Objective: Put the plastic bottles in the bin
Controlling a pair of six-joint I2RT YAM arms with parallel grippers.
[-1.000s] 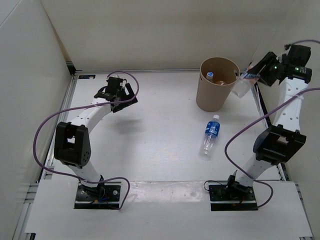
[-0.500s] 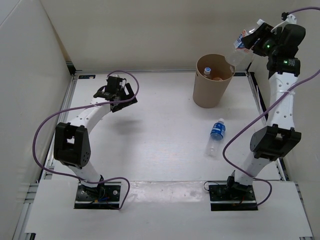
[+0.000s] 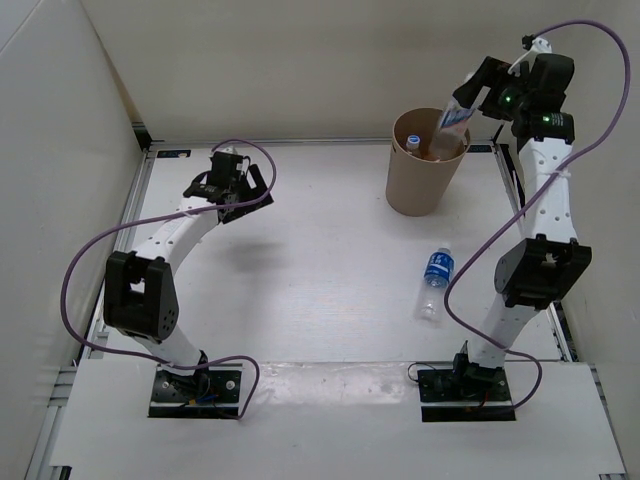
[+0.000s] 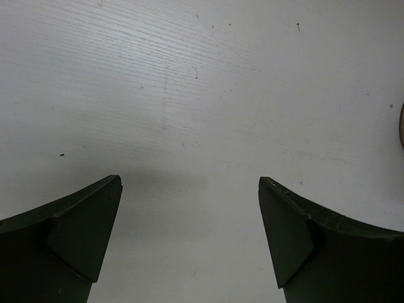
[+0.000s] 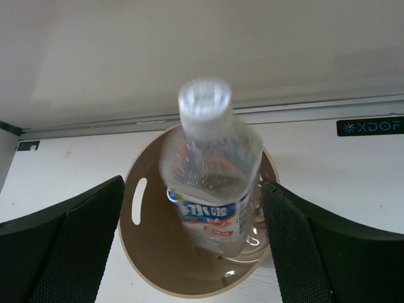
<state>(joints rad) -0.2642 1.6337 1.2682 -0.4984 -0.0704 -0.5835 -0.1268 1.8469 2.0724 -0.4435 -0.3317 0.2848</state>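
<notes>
The bottle with the white-orange label (image 5: 211,170) hangs blurred, cap up, over the mouth of the tan bin (image 5: 151,249). It sits between the fingers of my right gripper (image 5: 192,183), which stand wide open, with a gap on the left side. From above, that bottle (image 3: 450,122) tilts into the bin (image 3: 410,190) just below the right gripper (image 3: 478,90). A blue bottle cap (image 3: 413,141) shows inside the bin. The blue-label bottle (image 3: 433,283) lies on the table in front of the bin. My left gripper (image 4: 189,180) is open above bare table, far to the left (image 3: 232,180).
White walls enclose the table on the left, back and right. The bin stands close to the back right corner. A metal rail (image 5: 303,110) runs along the back edge behind the bin. Purple cables loop off both arms.
My right arm swung the white-orange bottle from beside the bin to over its mouth, then the fingers opened and the bottle is dropping in. The left arm stayed still.
</notes>
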